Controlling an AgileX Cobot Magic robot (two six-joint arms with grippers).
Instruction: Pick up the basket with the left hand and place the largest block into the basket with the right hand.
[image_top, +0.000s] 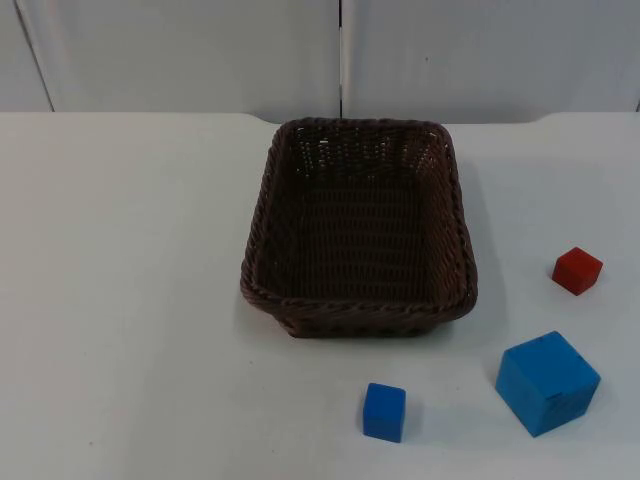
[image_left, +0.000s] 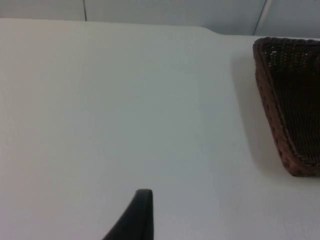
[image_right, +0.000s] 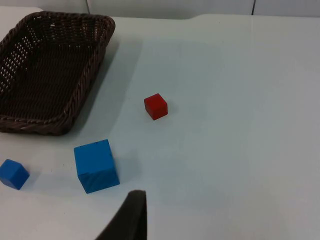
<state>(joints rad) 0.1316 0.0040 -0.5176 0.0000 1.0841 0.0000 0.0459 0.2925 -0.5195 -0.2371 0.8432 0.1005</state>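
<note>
Nothing started: basket (image_top: 358, 230) empty on table (image_top: 120, 300), off to left gripper's (image_left: 135, 215) side, big block (image_right: 96, 165) just ahead of right gripper (image_right: 131, 215), finger spread on both impossible to tell; next, likely reaching left for basket rim.

Even, bright, diffuse overhead light, no glare on the white table (image_top: 120, 300). Soft, short shadows: under the basket (image_top: 358, 228) front rim, beside the large blue block (image_top: 547, 382), small blue block (image_top: 384, 411) and red block (image_top: 577, 270). Top view crisp. Left wrist view soft, basket weave smeared; the right wrist view is slightly soft, with a cool bluish cast.
</note>
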